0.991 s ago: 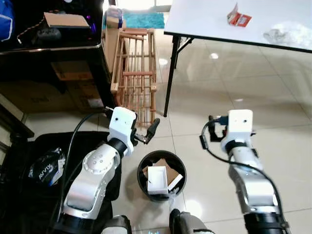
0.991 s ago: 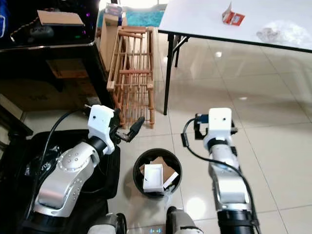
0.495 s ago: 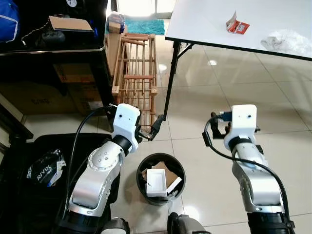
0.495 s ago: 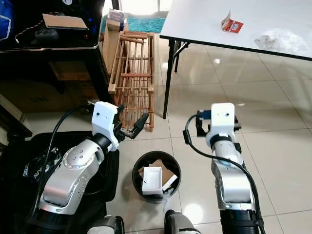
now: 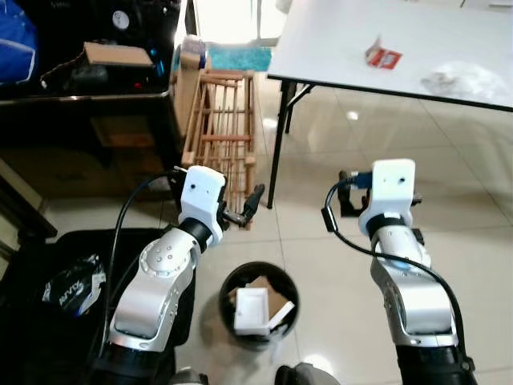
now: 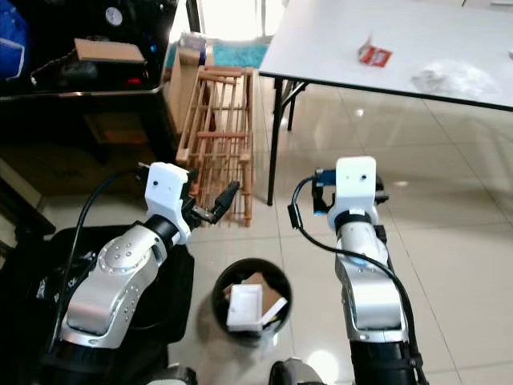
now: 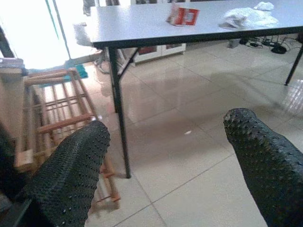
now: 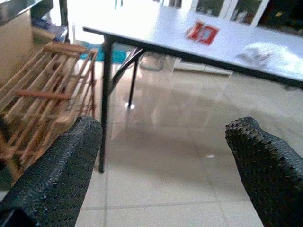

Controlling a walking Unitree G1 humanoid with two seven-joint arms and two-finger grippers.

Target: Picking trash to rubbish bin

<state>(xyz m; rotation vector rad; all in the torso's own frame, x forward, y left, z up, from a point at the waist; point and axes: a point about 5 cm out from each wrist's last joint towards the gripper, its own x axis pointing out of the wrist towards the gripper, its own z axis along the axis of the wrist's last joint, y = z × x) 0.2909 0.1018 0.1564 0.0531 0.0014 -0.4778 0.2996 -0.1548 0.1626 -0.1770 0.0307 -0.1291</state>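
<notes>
Camera has lifted toward the counter [image 5: 337,40]; both arms stay raised. Rubbish bin [image 5: 259,303] on the floor below holds a white box and cardboard scraps, so part is done. Left: red packet [image 5: 382,57] and crumpled plastic [image 5: 465,78] near the counter's front edge. Left gripper [image 7: 165,161] and right gripper [image 8: 165,165]: jaws spread, empty

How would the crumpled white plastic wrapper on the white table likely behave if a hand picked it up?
The crumpled white plastic wrapper looks thin and wrinkled, so it is probably floppy and would give under the fingers. It seems light for its size, lying loosely on the white table, so a push might just slide it. Its irregular, flattened heap suggests it is unlikely to roll.
</notes>
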